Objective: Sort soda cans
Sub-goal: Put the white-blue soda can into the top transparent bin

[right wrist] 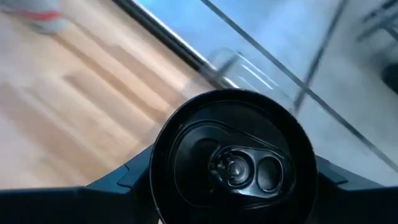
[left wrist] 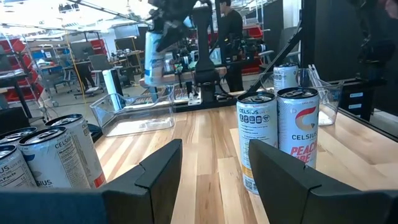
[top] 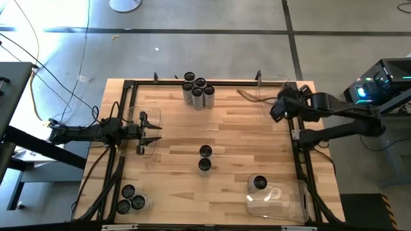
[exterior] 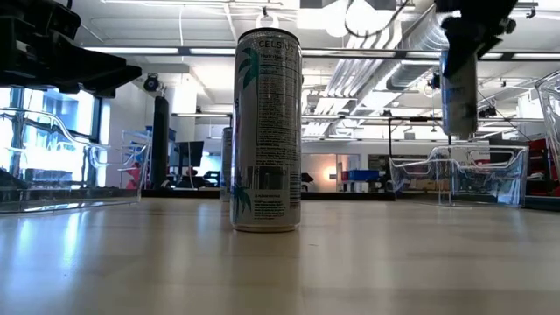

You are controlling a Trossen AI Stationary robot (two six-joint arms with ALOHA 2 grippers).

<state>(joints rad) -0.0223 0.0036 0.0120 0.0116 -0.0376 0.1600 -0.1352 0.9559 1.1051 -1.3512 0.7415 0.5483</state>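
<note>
**Can aloft at the far right corner**

Up at the far right corner of the table (top: 231, 128): right gripper (top: 277, 110) clamped on a soda can (right wrist: 233, 165), held clear of the wood, dark round top and pull tab filling the right wrist view. Seen in the low view hanging above a clear bin (exterior: 459, 175), bottom of the held can above the bin's rim. Beneath it, a transparent wall edge and grey floor beyond the table's border.

Over on the left edge: left gripper (top: 149, 128) level above a clear bin (top: 154, 149), jaws apart, nothing between them. Dead ahead through that gap, bare planks, then the two middle cans (left wrist: 278, 140) standing close together.

Plenty of open wood across the centre. Middle pair (top: 205, 158) upright, well apart from everything else. Cluster of five cans (top: 198, 90) tight against the far rail. Three cans (top: 131, 200) on the bare wood at the near left corner. One can (top: 259, 183) at the far edge of the near right bin (top: 282, 200).

Black frame rails along the far, left and right borders of the table, hemming the work area.

Surface: pale butcher-block planks, slightly glossy, reflections showing at table height. Around it: grey concrete floor with cables trailing on the left, an equipment case with lit indicators on the right. Beyond the table, an open workshop with shelving, ceiling ducts and a person standing in dark clothing.
</note>
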